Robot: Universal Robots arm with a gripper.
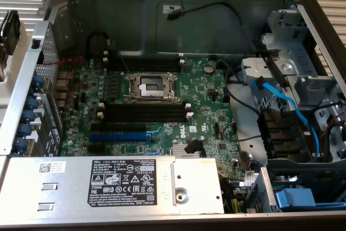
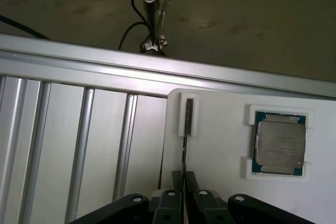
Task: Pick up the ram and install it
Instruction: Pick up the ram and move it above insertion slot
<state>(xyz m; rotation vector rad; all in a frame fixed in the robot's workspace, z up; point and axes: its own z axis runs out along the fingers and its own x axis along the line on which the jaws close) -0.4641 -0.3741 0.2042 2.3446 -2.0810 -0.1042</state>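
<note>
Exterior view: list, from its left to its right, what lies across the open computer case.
Blue clips → processor socket → coin battery → blue cable.

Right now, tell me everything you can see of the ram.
In the wrist view the ram appears edge-on as a thin, dark, straight strip. Its far end sits in the slot of a white holder on the white tray. Its near end is pinched by the pincer, with one dark finger on each face. Chips and label cannot be seen from this angle. Nothing else touches it.
</note>
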